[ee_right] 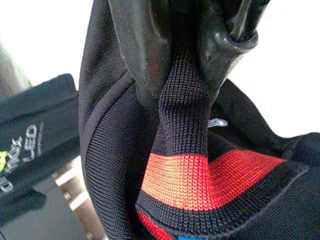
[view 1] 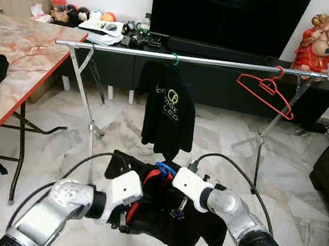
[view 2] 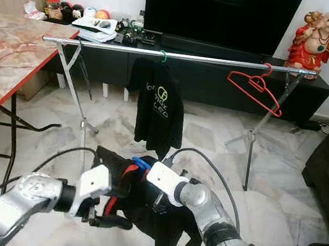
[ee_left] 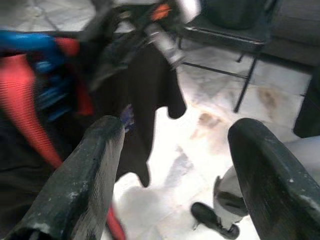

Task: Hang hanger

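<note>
Marble floor, one rail (view 1: 221, 63): two hangers, one bare red hanger (view 1: 268, 88).
Blue hanger (view 1: 166, 168) mostly hidden; my right gripper (ee_right: 180, 75) pinches the black shirt (view 1: 158, 213), left gripper (ee_left: 175, 165) gapes.

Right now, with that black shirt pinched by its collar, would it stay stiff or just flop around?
Probably floppy: the black shirt sags in loose folds below the right gripper, whose jaws bunch its red-striped collar. It looks light, since one pinch carries it. It may swing rather than slip, as the ribbed knit seems well gripped.
</note>
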You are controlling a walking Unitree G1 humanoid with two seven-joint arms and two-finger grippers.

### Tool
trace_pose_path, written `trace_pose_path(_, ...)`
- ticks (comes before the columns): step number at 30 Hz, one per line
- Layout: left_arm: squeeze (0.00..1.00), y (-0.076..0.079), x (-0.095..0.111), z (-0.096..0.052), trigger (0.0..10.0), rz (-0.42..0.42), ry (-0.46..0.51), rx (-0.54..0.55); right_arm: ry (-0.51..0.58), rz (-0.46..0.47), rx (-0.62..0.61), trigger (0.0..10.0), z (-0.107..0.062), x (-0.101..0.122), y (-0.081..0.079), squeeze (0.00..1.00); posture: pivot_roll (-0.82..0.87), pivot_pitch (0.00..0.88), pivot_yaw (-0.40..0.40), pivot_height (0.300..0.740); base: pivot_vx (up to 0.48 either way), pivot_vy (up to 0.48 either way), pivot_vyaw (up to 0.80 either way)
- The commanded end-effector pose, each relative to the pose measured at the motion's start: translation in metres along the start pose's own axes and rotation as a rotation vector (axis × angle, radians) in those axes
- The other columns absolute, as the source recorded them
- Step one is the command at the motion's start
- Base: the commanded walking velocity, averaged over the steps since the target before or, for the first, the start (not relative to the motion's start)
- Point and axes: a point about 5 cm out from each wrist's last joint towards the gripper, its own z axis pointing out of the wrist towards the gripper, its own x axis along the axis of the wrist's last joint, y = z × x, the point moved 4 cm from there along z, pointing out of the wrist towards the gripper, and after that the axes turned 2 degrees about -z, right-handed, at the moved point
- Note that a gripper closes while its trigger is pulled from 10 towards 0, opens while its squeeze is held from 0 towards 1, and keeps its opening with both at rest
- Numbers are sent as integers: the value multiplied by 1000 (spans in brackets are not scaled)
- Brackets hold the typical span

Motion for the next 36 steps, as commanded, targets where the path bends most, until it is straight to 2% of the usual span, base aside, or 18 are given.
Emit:
trace_pose_path(1, 0, -6, -1, -7, 10000, 10, -5, 31, 19, -55, 35, 0, -2, 6, 2, 0, 85, 0, -70, 740, 0, 0, 0)
trace_pose_path(4, 0, -19, -4, -20, 10000, 10, -19, 92, 54, -119, 170, 0, -6, 6, -12, 0, 91, 0, -76, 740, 0, 0, 0)
trace_pose_path(5, 0, -19, -4, -20, 10000, 10, -19, 92, 54, -119, 170, 0, -6, 6, -12, 0, 91, 0, -76, 740, 0, 0, 0)
trace_pose_path(6, 0, -24, -5, -26, 10000, 10, -26, 117, 63, -149, 242, 0, -9, 4, -20, 0, 94, 0, -78, 740, 0, 0, 0)
trace_pose_path(7, 0, -24, -5, -26, 10000, 10, -26, 117, 63, -149, 242, 0, -9, 4, -20, 0, 94, 0, -78, 740, 0, 0, 0)
trace_pose_path(8, 0, -30, -5, -33, 10000, 11, -33, 151, 61, -176, 327, 0, -14, -1, -29, 0, 95, 0, -84, 740, 0, 0, 0)
trace_pose_path(10, 0, -32, -3, -36, 10000, 10, -20, 169, 63, -188, 379, 0, -18, -4, -33, 0, 96, 0, -87, 740, 0, 0, 0)
trace_pose_path(16, 0, -38, 5, -43, 10000, -6, 34, 197, 44, -205, 368, 0, -19, -7, -30, 0, 94, 0, -90, 740, 0, 0, 0)
trace_pose_path(17, 0, -39, 9, -48, 10000, -20, 68, 201, 32, -217, 359, 0, -19, -9, -28, 0, 94, 0, -89, 740, 0, 0, 0)
trace_pose_path(20, 0, -40, 5, -50, 10000, -27, 50, 202, 40, -213, 357, 0, -20, -8, -27, 0, 95, 0, -90, 740, 0, 0, 0)
trace_pose_path(23, 0, -42, -22, -54, 10000, -30, -72, 220, 69, -209, 382, 0, -21, -4, -29, 0, 91, 0, -88, 740, 0, 0, 0)
trace_pose_path(26, 0, -39, -27, -52, 10000, -48, -86, 203, 69, -211, 379, 0, -21, -4, -29, 0, 87, 0, -86, 740, 0, 0, 0)
trace_pose_path(30, 0, -32, -46, -51, 10000, -59, -171, 180, 73, -217, 368, 0, -23, -4, -26, 0, 85, 0, -85, 740, 0, 0, 0)
trace_pose_path(36, 0, -29, -58, -51, 10000, -131, -158, 161, 87, -219, 370, 0, -28, -4, -22, 0, 81, 0, -85, 740, 0, 0, 0)
